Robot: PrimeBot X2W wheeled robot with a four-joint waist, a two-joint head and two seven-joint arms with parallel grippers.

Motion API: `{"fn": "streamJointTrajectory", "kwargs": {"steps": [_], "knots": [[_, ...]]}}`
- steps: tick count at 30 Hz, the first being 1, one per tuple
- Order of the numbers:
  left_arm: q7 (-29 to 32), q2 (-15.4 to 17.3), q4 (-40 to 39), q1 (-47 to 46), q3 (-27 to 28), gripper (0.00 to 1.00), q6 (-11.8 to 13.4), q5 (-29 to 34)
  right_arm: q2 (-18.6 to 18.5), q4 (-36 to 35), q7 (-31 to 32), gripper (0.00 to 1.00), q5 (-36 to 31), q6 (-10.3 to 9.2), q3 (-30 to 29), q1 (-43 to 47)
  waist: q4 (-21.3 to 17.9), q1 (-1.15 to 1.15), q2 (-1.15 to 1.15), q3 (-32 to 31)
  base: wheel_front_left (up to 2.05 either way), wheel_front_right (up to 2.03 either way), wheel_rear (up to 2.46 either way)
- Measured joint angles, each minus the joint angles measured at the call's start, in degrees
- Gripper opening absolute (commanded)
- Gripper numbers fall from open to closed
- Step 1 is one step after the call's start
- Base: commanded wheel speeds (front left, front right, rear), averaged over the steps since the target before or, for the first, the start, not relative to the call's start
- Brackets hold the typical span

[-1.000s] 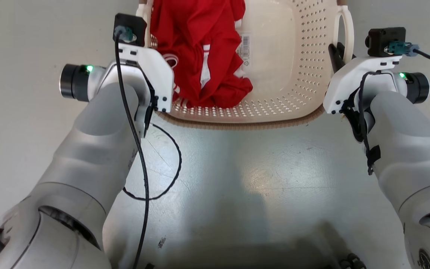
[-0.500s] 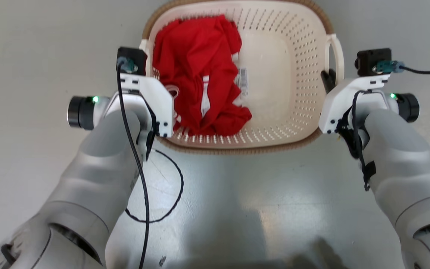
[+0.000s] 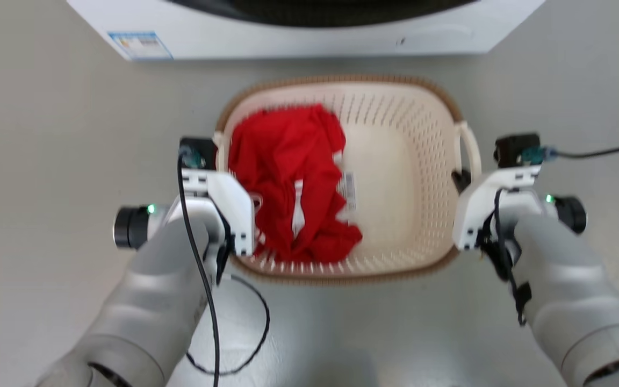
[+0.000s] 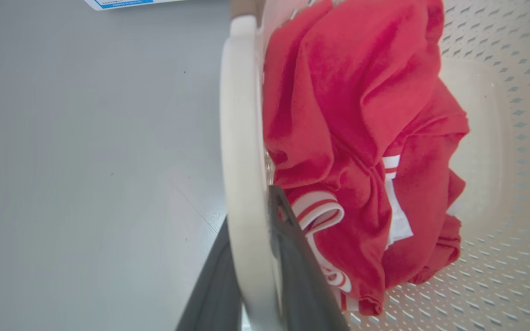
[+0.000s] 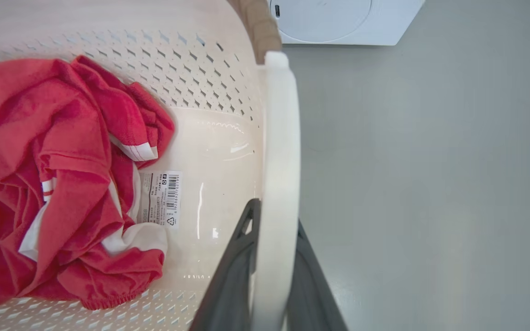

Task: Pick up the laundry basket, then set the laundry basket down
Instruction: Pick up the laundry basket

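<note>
Two pale forearms [image 3: 148, 301] enter from the lower corners of the head view, one per side.

Left gripper [image 4: 250, 209]: in its wrist view the two dark fingers straddle the white left handle [image 4: 242, 115], one outside and one on the basket side. Both press on the loop, so it is clamped.

Right gripper [image 5: 274, 218]: same arrangement on the right handle [image 5: 281, 138], fingers closed on the loop from both faces.

Laundry basket [image 3: 433, 226]: centre of the head view, directly between the two grippers. The handle-to-handle axis runs left to right across the frame. Each arm holds its own end and neither is nearer. Rim looks level. Cannot tell whether the base is off the grey floor [image 3: 46, 161]; the head view is blurred.

Contents: crumpled red garment [image 3: 288, 177] with white trim, bunched against the left-handle wall. A barcode label [image 3: 348, 191] sits on the basket bottom, just right of the cloth. Judgement: load biased toward the left arm, but minor, since cloth is light.

Top of frame: white washing machine [image 3: 299, 32], separated from the far rim by a strip of floor.

Judgement: grasp complete on both handles. The set-down needs both arms to descend evenly, keeping that axis level. Fingers should part only once the base rests on the floor. Uneven descent would tip the cloth side down.
</note>
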Motion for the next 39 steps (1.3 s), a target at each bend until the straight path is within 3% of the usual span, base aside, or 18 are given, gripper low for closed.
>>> {"fn": "streamJointTrajectory", "kwargs": {"steps": [22, 39], "knots": [[3.26, -0.03, -2.19, 15.12, -5.13, 0.0, 0.52, -5.12, 0.58, 0.05, 6.44, 0.0, 1.89, 0.01, 2.53, 14.83, 1.0, 0.0, 0.0, -21.96, 0.0, 0.0, 0.0], [6.11, 0.23, -2.16, 21.99, -7.99, 0.0, 0.41, -8.09, 0.6, -1.07, 9.51, 0.0, 9.48, 0.0, 11.11, 21.65, 1.31, 0.0, 0.0, -33.25, 0.0, 0.0, 0.0]]}}
